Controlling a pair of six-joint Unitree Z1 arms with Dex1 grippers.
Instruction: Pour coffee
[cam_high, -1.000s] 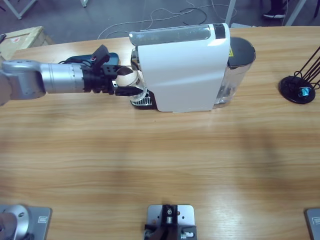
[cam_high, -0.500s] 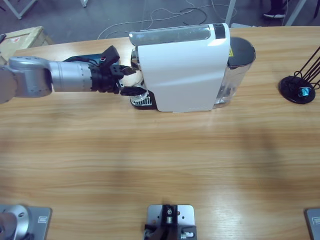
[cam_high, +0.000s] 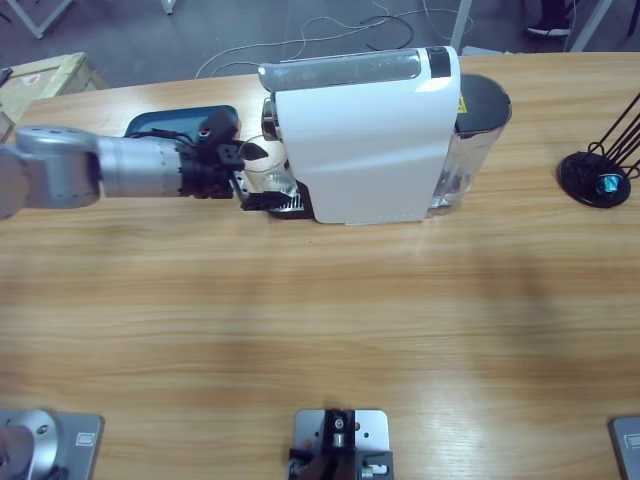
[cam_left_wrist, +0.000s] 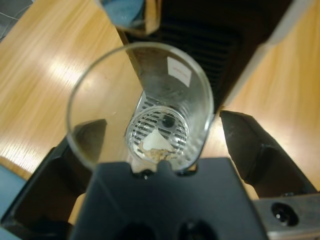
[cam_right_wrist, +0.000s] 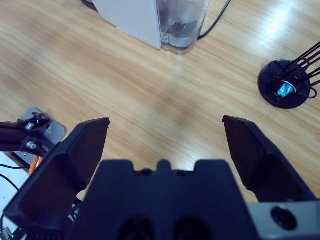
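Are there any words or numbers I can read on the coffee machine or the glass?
None can be read.
Yellow sticker on the coffee machine: too small to read.
White sticker on the glass: shows no readable print.
Cardboard box: red marks, too blurred.

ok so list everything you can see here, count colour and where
coffee machine: one, white with black parts, far middle of the table
glass tumbler: one, clear, on the machine's drip grate, between the left jaws
capsule stand: one, black wire, far right, a blue capsule at its base
tray: one, dark blue, behind the left arm
box: one, cardboard, far left, off the table
table: one, light wood
left gripper: black, open around the tumbler
right gripper: black, open, above bare table
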